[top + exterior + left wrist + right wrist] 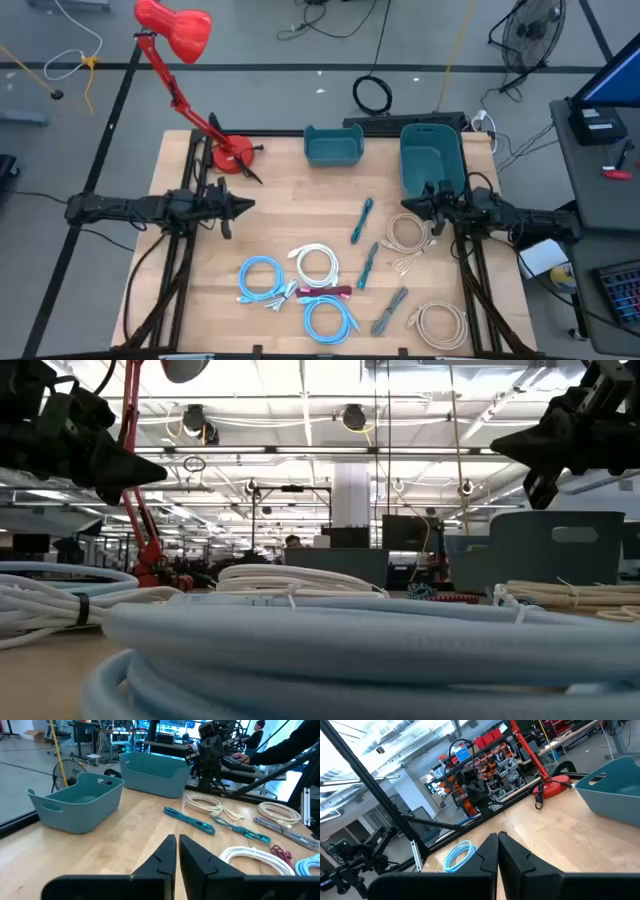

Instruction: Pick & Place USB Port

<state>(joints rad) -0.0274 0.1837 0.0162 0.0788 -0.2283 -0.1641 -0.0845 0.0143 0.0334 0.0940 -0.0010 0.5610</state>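
Observation:
Several USB cables lie flat on the wooden table (275,195): two blue coils (261,277) (328,318), a white coil (316,264), two beige coils (407,232) (441,322), two teal braided cables (362,220) (368,264), a grey braided one (390,310) and a small red one (325,292). My left gripper (250,205) (177,840) hovers shut over the table's left part, pointing right, with nothing in it. My right gripper (405,203) (497,836) hovers shut at the right, pointing left, just above the beige coil's far edge.
Two teal bins stand at the far edge, a small one (333,147) and a taller one (432,155) just behind my right gripper. A red desk lamp (180,40) has its base (232,155) at the far left. A teal braided cable lies on the wood between the grippers.

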